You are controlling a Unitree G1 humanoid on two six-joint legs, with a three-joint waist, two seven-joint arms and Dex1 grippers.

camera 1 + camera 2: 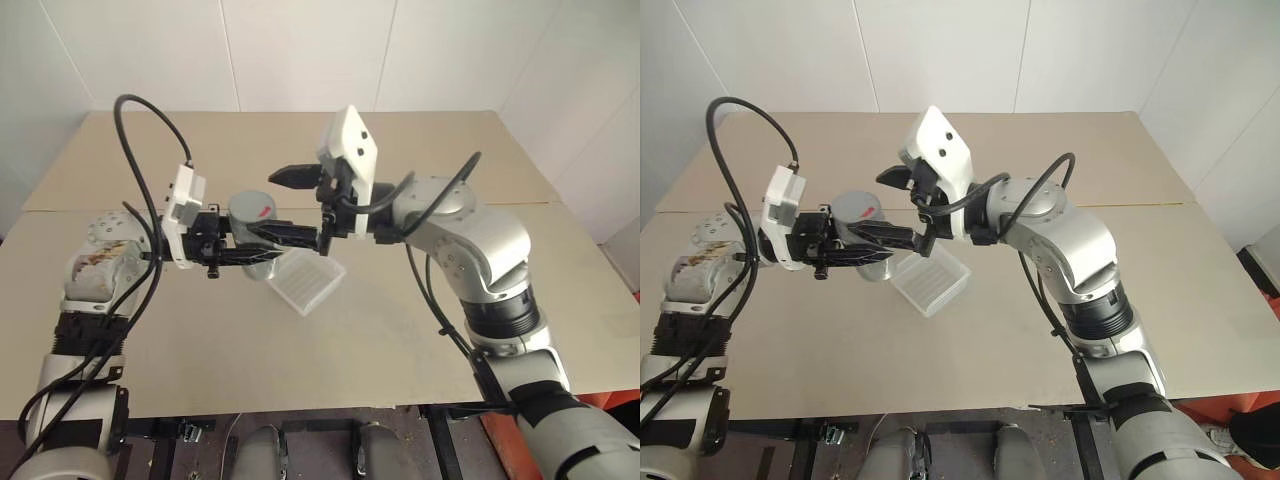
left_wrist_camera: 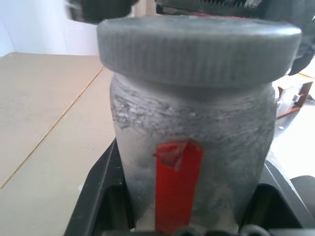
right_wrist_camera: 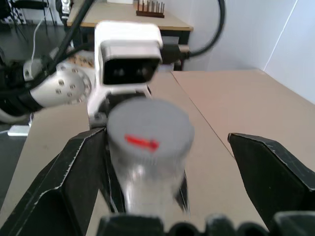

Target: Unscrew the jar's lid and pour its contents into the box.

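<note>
The left hand [image 1: 290,240] grips the jar [image 1: 255,240] mid-frame (lid [image 1: 253,208] on). The right hand [image 1: 295,205] is spread wide around the lid, above the box [image 1: 308,282] on the worktop [image 1: 400,330].

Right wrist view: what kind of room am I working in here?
Probably a lab or workshop: plain beige tables pushed together, bare white walls, and another desk with a small wooden rack behind.
</note>
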